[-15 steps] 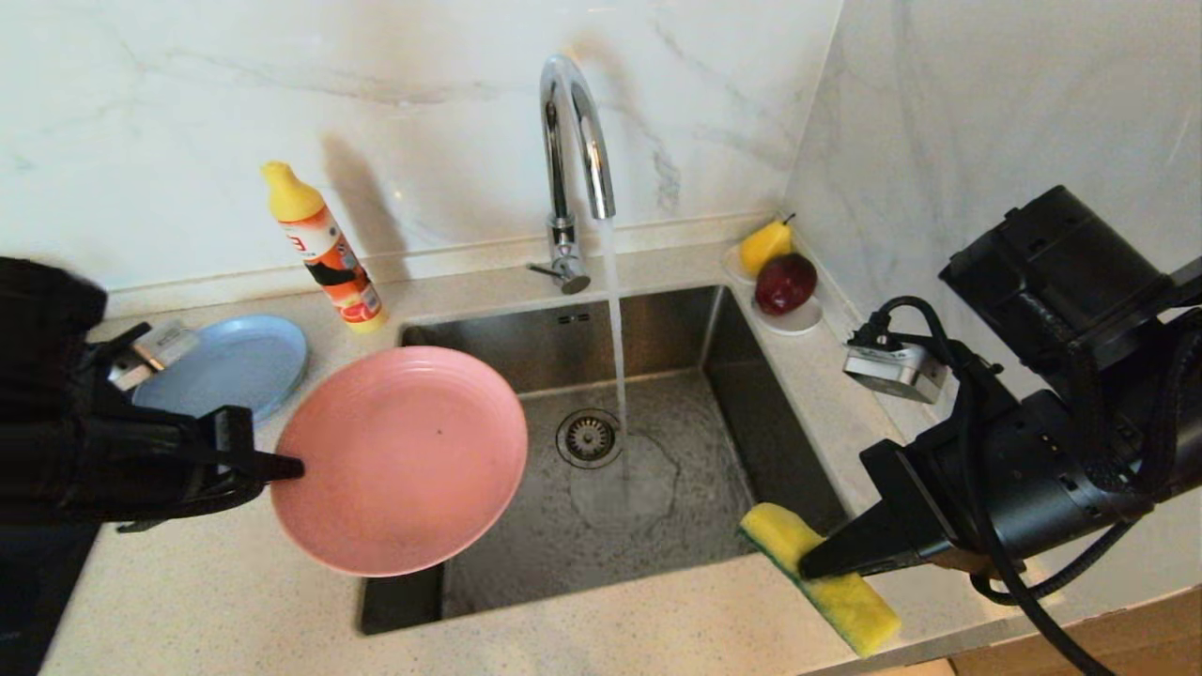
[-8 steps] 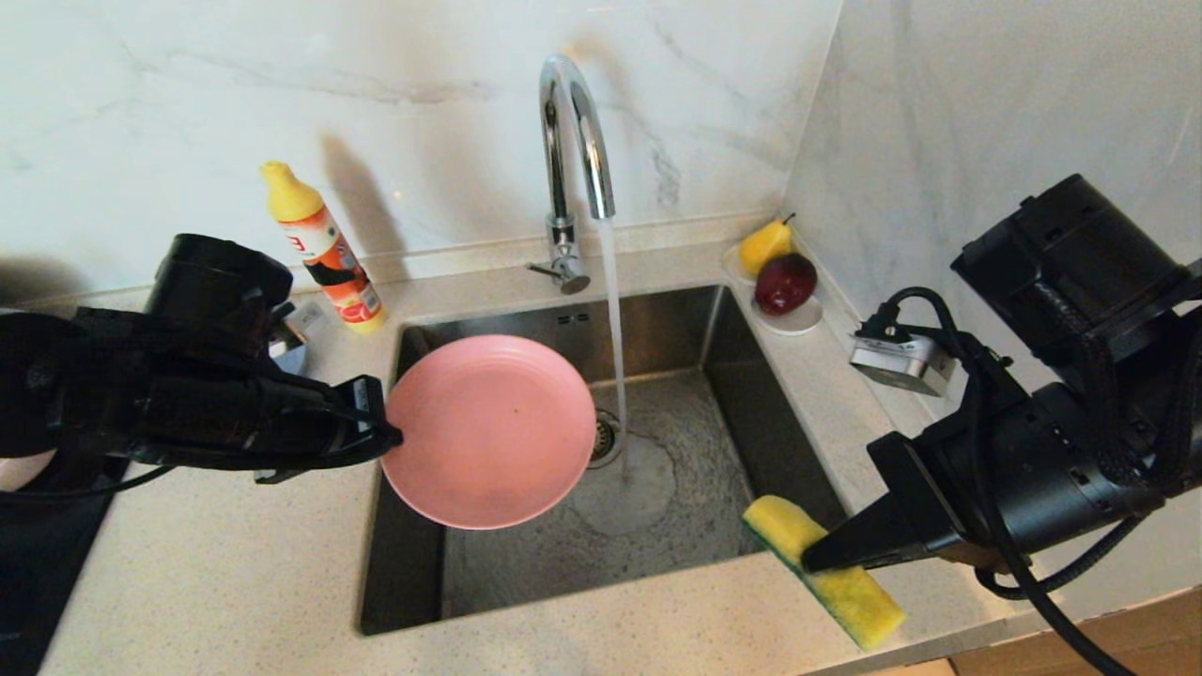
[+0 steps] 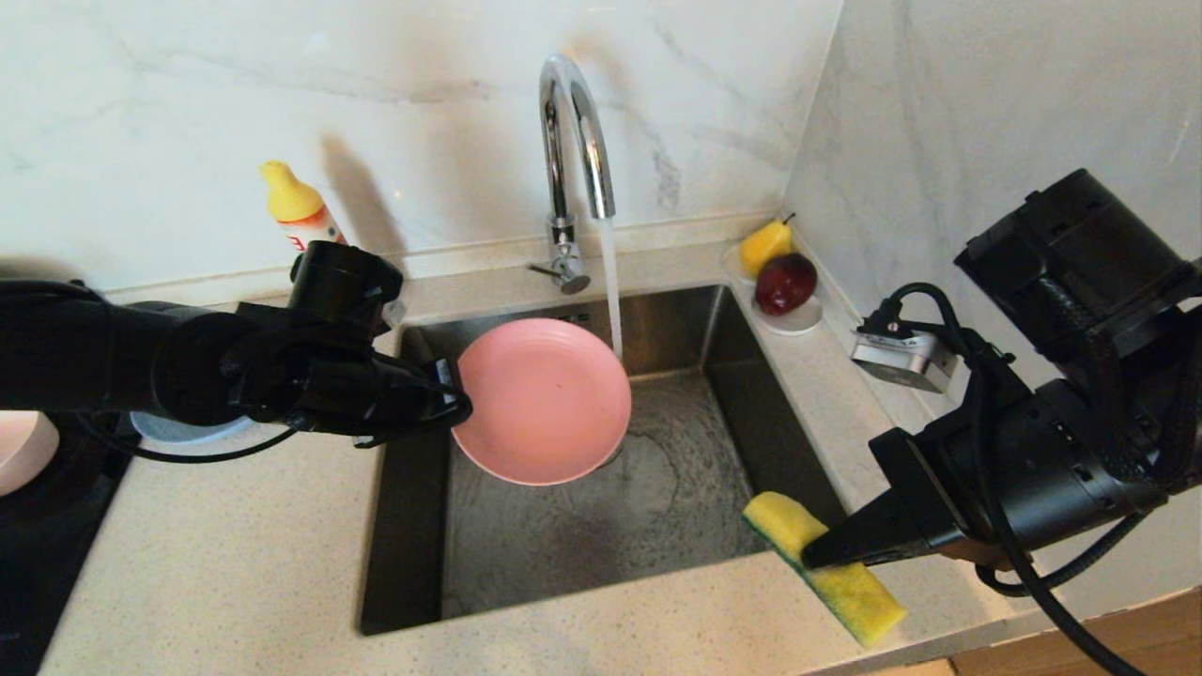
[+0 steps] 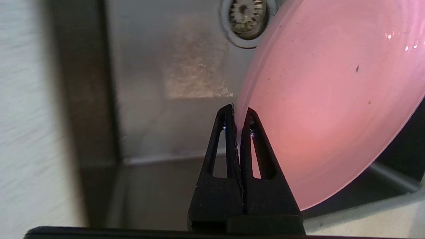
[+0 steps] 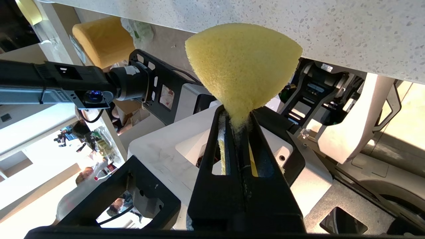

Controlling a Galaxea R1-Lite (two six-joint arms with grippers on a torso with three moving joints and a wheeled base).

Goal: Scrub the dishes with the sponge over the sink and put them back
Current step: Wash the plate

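1. Biggest thing in my feed is the counter point(image 3: 216, 582), pale speckled stone wrapping around the basin, marble wall behind it.
2. The sink point(image 3: 601, 545) is cut into it, brushed steel, wet floor. The tap point(image 3: 575, 141) is running, and the stream drops just past the far right edge of the plate.
3. My right arm sits at the near right corner of the sink. Its right claw point(image 3: 815, 556) is clamped on the sponge point(image 3: 826, 568), which hangs slantwise above the counter edge, yellow with a thin green side, one end poking over the basin. In the right wrist view the sponge point(image 5: 244, 66) is pinched thin between the fingers and fans out past them.
4. My left arm reaches in from the left, over the sink's left rim. The left claw point(image 3: 460, 406) is closed on the rim of the pink plate point(image 3: 545, 399), holding it tilted above the basin. The left wrist view shows the fingers point(image 4: 225, 139) squeezing the plate's edge, with the drain point(image 4: 245, 13) beyond.
5. Blue-grey plate point(image 3: 178, 432) sits on the counter, mostly hidden under the left arm.
6. A pale pink dish point(image 3: 21, 451) peeks in at the far left edge.
7. Detergent bottle point(image 3: 296, 208) stands by the wall behind the left arm.
8. A white saucer point(image 3: 798, 324) in the right back corner carries a red apple point(image 3: 785, 282) and a yellow pear point(image 3: 765, 244), touching each other.
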